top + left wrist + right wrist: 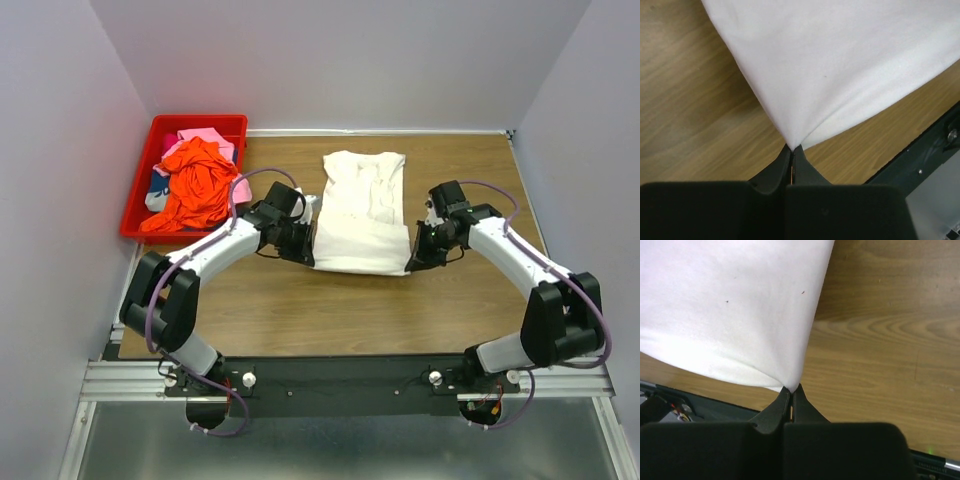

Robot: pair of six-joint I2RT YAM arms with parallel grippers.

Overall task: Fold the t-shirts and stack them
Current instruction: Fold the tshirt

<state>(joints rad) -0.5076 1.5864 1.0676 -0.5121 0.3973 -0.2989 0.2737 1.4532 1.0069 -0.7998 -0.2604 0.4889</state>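
A white t-shirt (362, 210) lies lengthwise in the middle of the wooden table, its near part lifted. My left gripper (308, 252) is shut on the shirt's near left corner; in the left wrist view the cloth (840, 65) runs into the closed fingertips (792, 148). My right gripper (412, 258) is shut on the near right corner; in the right wrist view the cloth (730, 310) pinches into the tips (791, 388). Both corners hang a little above the table.
A red bin (183, 175) at the back left holds a heap of orange (195, 185), pink and other shirts. The black and metal base rail (350, 375) runs along the near edge. White walls stand on three sides.
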